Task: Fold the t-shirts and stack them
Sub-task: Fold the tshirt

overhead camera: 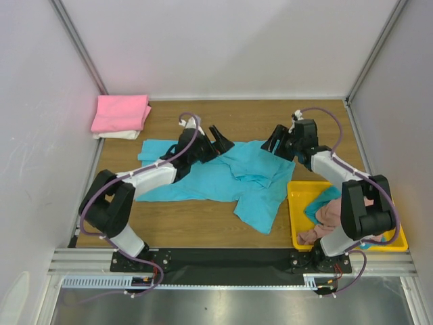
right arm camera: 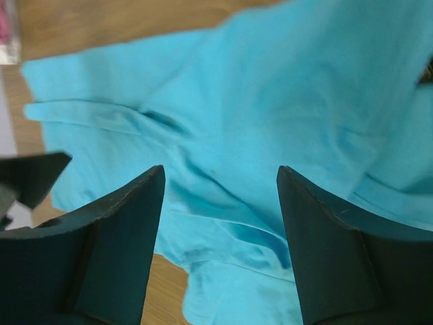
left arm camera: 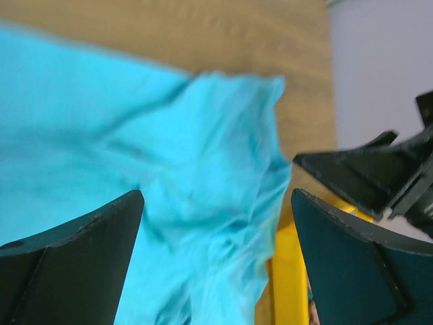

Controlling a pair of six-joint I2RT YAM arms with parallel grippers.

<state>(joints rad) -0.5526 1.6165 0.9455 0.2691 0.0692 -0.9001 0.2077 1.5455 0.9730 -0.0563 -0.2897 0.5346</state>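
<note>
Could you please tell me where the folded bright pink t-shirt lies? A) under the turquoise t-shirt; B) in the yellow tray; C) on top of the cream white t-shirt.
C: the bright pink t-shirt lies folded on the cream white t-shirt at the far left.

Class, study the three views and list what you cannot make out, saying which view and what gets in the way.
1. Top view: the cream white t-shirt is mostly covered by the bright pink t-shirt folded on it.
2. Top view: the right arm hides much of the yellow tray and its dusty pink t-shirt.
3. Left wrist view: blur smears the folds of the turquoise t-shirt.
4. Right wrist view: frame edges cut that shirt off.
</note>
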